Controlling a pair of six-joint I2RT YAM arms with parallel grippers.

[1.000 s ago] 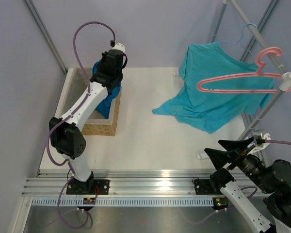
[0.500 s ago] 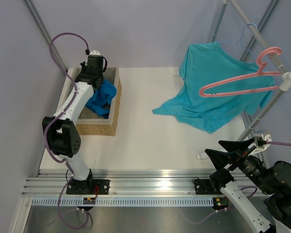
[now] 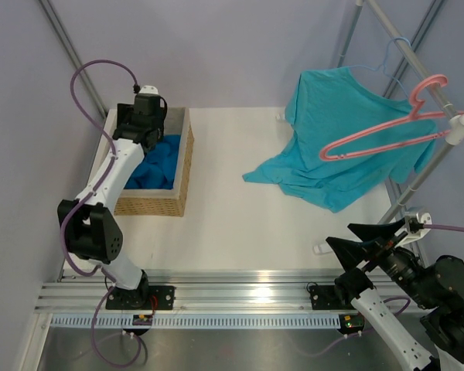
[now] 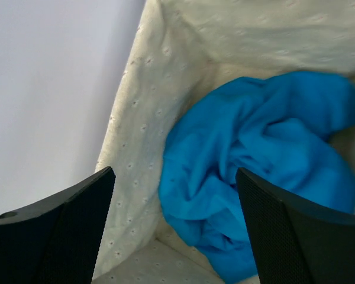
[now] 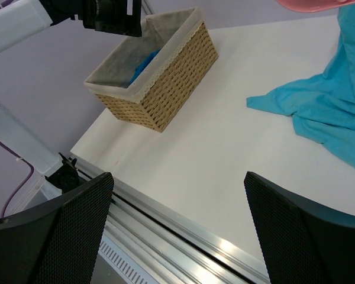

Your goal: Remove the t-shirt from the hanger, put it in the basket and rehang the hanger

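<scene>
T-shirt [image 4: 254, 171] lies bunched inside the wicker basket [image 3: 184, 166] at 10 o'clock on the desk [image 3: 240, 216]. It is off the hanger [image 3: 414, 116], which hangs bare on the rail [image 3: 406, 51] at 2 o'clock, in front of a teal shirt [image 3: 332, 131]. Left pincer [image 4: 174, 177] hovers over the basket, jaws wide apart, gripping nothing. Right pincer [image 5: 178, 176] sits at 5 o'clock, spread wide, empty. Judged: removal done, drop-off step in hand. Next move calls for lifting the left arm clear without snagging cloth. No brand, label or writing readable.
</scene>
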